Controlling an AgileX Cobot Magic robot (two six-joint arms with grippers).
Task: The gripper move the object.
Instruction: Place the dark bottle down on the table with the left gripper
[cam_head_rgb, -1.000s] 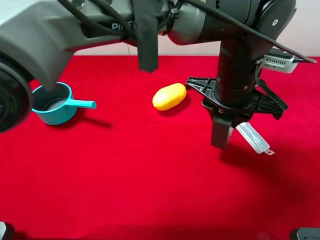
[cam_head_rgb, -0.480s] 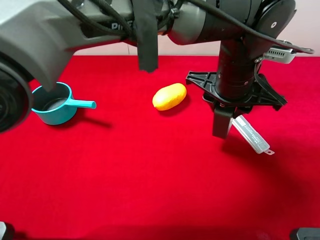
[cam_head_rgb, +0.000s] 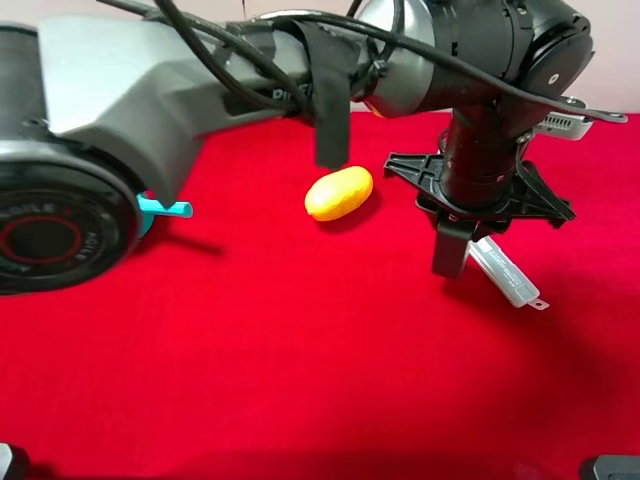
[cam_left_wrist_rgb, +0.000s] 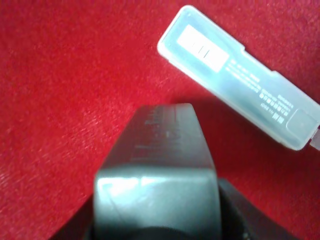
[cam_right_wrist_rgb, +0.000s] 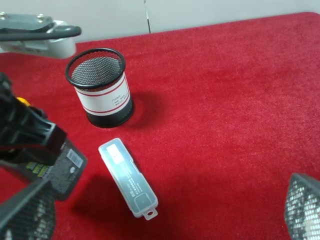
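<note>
My left gripper (cam_head_rgb: 468, 212) reaches across to the right side of the red table and is shut on the dark grey rectangular bottle (cam_head_rgb: 449, 250), which hangs below it just above the cloth. In the left wrist view the bottle (cam_left_wrist_rgb: 157, 170) fills the lower middle between the dark fingers. In the right wrist view the bottle (cam_right_wrist_rgb: 62, 167) shows a barcode label, and its pump top is hidden by the gripper. My right gripper (cam_right_wrist_rgb: 165, 220) is open and empty, with its mesh-padded fingers (cam_right_wrist_rgb: 302, 205) far apart above the cloth.
A flat translucent case (cam_head_rgb: 508, 273) lies right beside the bottle, also seen in the left wrist view (cam_left_wrist_rgb: 240, 75). A black mesh cup (cam_right_wrist_rgb: 101, 87) stands behind it. A yellow oval object (cam_head_rgb: 339, 192) lies mid-table. A teal cup handle (cam_head_rgb: 165, 208) peeks from behind the arm.
The left arm has swung, and its big link now covers most of the teal cup. The gripper with the bottle has shifted slightly right and up, nearer the case.
</note>
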